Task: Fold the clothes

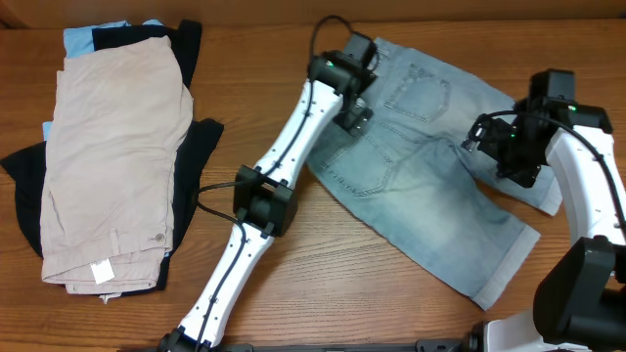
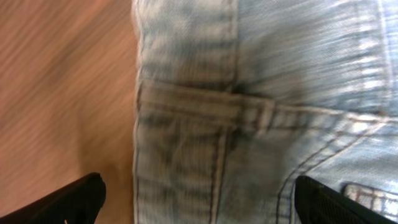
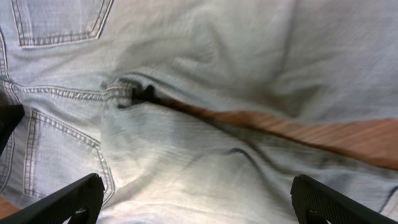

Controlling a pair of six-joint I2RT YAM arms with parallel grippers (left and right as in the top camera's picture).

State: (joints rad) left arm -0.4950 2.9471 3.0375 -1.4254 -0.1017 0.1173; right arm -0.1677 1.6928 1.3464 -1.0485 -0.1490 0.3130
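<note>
- Nearest to us, a leg hem of the denim shorts (image 1: 430, 186) lay on the table (image 1: 323, 254), pointing toward the right arm's base.
- The shorts lay spread out and unfolded, back pockets up, legs running near and right and the waist at the far end.
- Left of the shorts and well apart from them, the near end of a pile showed a white label (image 1: 101, 272) on the beige shorts (image 1: 117, 166).
- The left arm (image 1: 264, 196) crossed the table between that pile and the shorts, reaching toward the shorts' waist end.
- The right gripper (image 3: 199, 199) hung over the shorts' right side, above the crotch where the two legs parted and a strip of table showed through. Its fingers stood wide apart and held nothing; we saw denim and the strip of table beneath them.
- Farther on, the left gripper (image 2: 199, 202) hung over the left edge of the shorts, above a stitched seam with bare table just beside it. Its fingers were also spread wide, released, with no cloth between them.
- In the pile left of the shorts, the beige shorts lay on top of black pieces (image 1: 24, 196).
- Farthest, a sky-blue piece (image 1: 83, 37) stuck out from the pile's far end.
</note>
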